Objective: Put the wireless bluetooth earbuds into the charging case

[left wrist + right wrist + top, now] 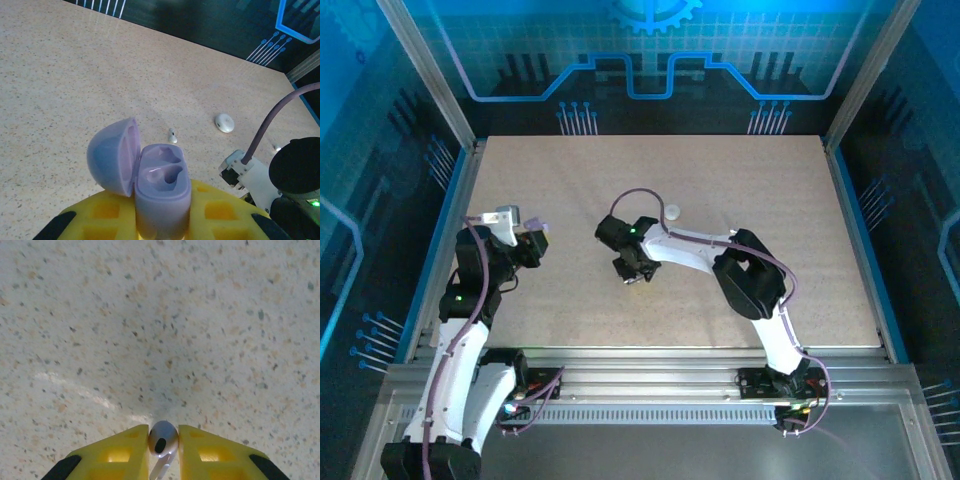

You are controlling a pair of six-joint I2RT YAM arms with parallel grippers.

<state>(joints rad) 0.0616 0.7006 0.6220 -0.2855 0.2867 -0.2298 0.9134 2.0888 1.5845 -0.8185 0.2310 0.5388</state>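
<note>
Left claw (162, 220): shut on the lower body of the lavender charging case (162, 187), with a yellow finger (107, 212) on either side. The case stands upright in the grip. Its lid (114, 156) is swung open to the left, and two moulded sockets face up in the body. In the top view this claw (533, 243) sits over the left part of the table (770, 180).

Right claw (163, 440): drawn in almost fully, pinching a whitish earbud (163, 435) at the fingertips. The bud's rounded head, with a dark oval spot, pokes out beyond the tips. Its stem runs back between the fingers. Speckled table surface lies beyond it. In the top view this claw (632, 272) points down near the table's middle, well apart from the left claw.

Loose earbud (172, 135): lies on the table beyond the open case. It is too small to call whitish or lavender with confidence. A white round piece (224, 122) lies near it, to its right.
</note>
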